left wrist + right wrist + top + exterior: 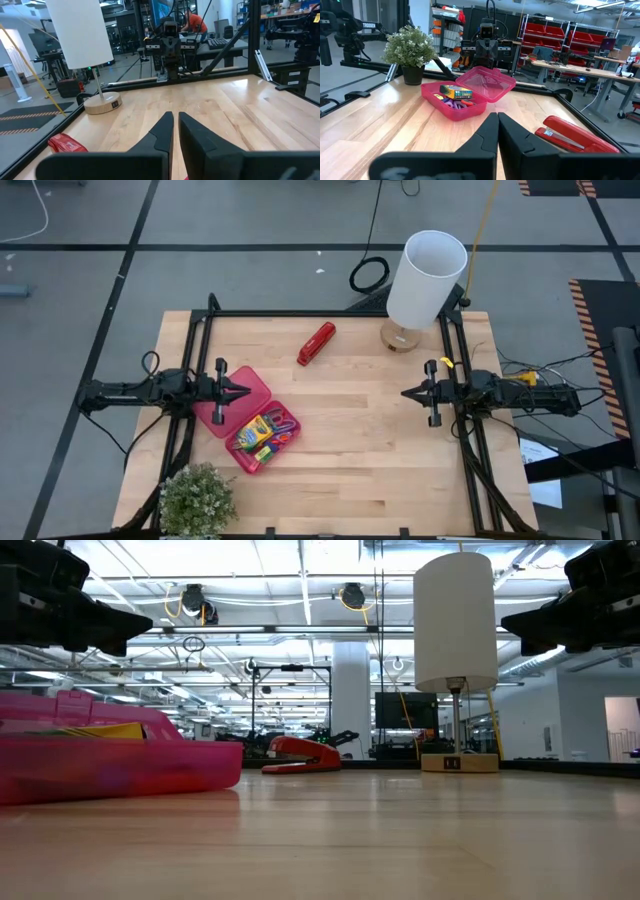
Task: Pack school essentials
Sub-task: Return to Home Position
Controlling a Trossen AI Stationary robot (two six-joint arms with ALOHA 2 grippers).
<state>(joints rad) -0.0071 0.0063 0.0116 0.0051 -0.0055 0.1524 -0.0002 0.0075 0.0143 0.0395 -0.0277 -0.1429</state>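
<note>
The school essentials (a green-yellow crayon box, purple and red scissor handles) lie inside an open pink case on the table's left half. Its lid stands tilted open on the case's far-left side. My left gripper hangs shut above the lid, well above the table, touching nothing. My right gripper hangs shut over the table's right half, also touching nothing.
A red stapler lies at the far middle of the table. A white-shaded lamp on a wooden base stands at the far right. A potted plant sits at the near left corner. Bare wood lies between the grippers.
</note>
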